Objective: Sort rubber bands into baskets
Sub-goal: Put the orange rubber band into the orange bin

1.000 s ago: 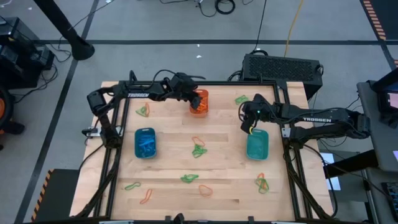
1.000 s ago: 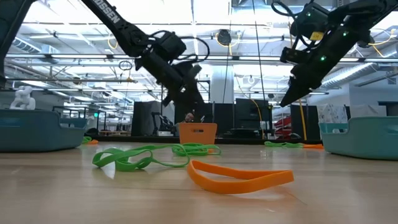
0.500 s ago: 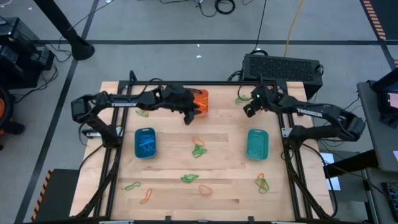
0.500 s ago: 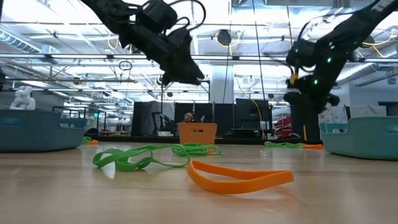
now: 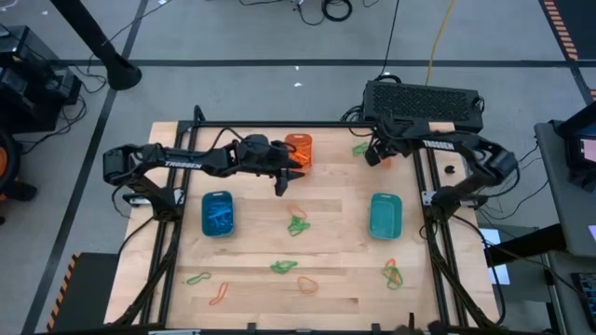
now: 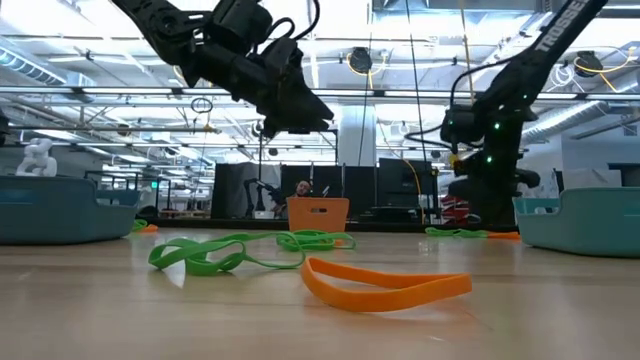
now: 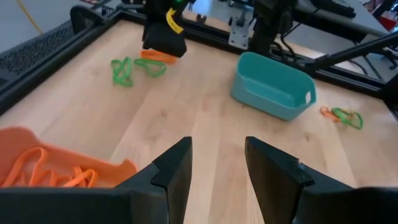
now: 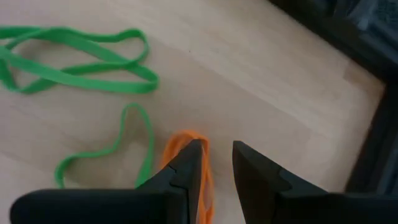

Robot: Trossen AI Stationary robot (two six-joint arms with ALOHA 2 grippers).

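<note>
Right gripper [image 8: 214,165], jaws narrowly apart, hangs over an orange rubber band [image 8: 202,180] at the bench's far-right corner; left gripper [image 7: 217,163] open

Two black jointed arms, white TROSSEN lettering on the links, thin black cables looped along them; left gripper [image 7: 217,165] fingers black, flat, angular; right gripper [image 8: 214,165] same, yellow tag and small green lights on its wrist

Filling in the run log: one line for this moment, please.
left gripper: open, empty, beside orange basket | right gripper: open, low over orange band near green bands, far corner
</note>
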